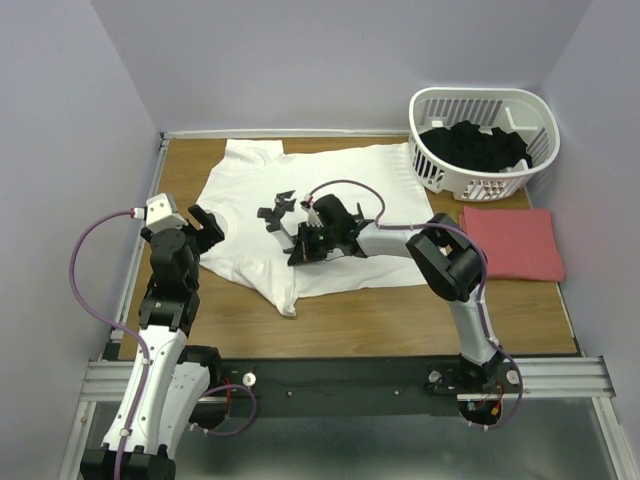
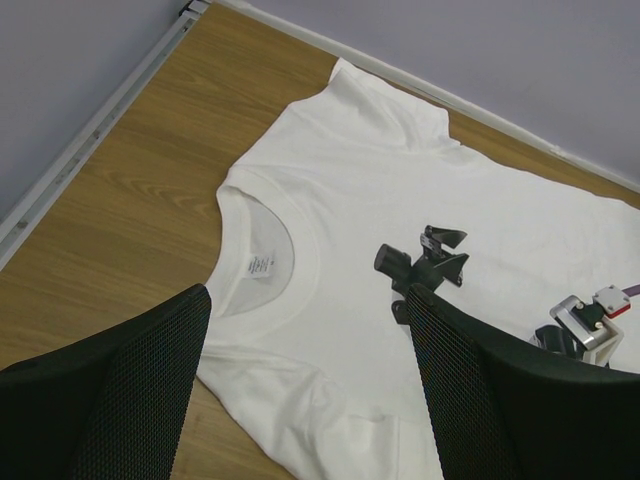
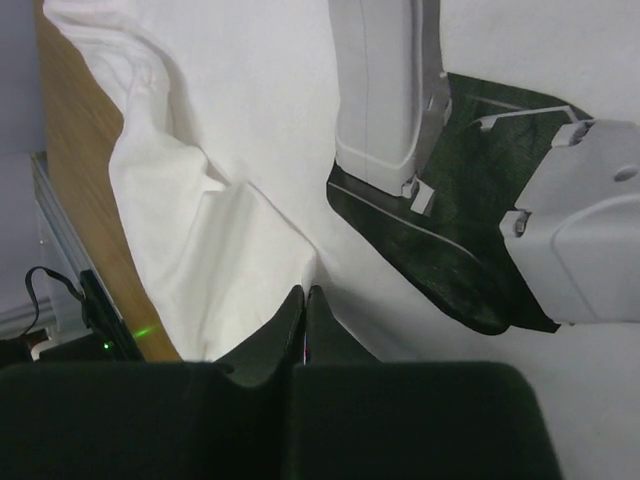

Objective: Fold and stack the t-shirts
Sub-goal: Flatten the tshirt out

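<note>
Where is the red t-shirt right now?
In the top view, the red t-shirt lies folded at far right, just below the white basket, right of the white t-shirt.

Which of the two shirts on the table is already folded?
The salmon-red shirt, a neat rectangle on the far right. The white shirt is not folded: it lies spread out in the middle.

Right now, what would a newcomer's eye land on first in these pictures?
The large white t-shirt spread across the middle of the table, with the right gripper pinched shut on a raised fold of it. At the right edge lies a folded salmon-red t-shirt, with a white slatted basket of dark clothes in the far right corner. The left gripper hangs open near the white shirt's collar.
</note>
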Motion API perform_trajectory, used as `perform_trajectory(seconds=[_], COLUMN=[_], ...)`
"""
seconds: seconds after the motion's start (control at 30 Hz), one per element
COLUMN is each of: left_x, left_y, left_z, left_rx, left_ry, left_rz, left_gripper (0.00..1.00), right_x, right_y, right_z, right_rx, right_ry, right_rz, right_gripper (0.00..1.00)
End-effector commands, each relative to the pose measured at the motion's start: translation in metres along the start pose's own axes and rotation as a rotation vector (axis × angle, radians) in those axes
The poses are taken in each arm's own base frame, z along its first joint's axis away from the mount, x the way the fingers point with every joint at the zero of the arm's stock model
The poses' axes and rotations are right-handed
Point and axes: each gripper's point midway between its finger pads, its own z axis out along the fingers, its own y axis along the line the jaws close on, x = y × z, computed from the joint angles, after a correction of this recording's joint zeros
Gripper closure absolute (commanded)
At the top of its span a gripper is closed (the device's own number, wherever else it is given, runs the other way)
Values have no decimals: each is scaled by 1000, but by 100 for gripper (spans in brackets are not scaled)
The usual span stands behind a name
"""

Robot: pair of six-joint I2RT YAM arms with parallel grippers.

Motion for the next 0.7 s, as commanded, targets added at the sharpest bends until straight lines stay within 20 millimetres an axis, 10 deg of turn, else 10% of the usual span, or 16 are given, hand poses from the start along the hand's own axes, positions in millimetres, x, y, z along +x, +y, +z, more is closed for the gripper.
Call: perform_trajectory(seconds=[0.0, 0.23, 0.37, 0.57, 0.67], left_x=[-6, -6, -7, -18, -20], left_y=[-5, -2, 5, 25, 32], left_z=[1, 1, -1, -9, -13], left_rx=[20, 3, -41, -159, -201], left_ry=[-19, -21, -22, -58, -70], left_rz=[1, -1, -13, -54, -69], left_gripper=[13, 13, 13, 13, 14], right_x=[-4, 37, 93, 141, 145], right_y=[36, 146, 203, 228, 227], right_z=[-10, -6, 8, 16, 15], right_rx=[-64, -259, -367, -436, -434], right_ry=[-14, 64, 175, 284, 290], right_rz=[-58, -186, -249, -285, -285], right_gripper=[99, 100, 99, 94, 74])
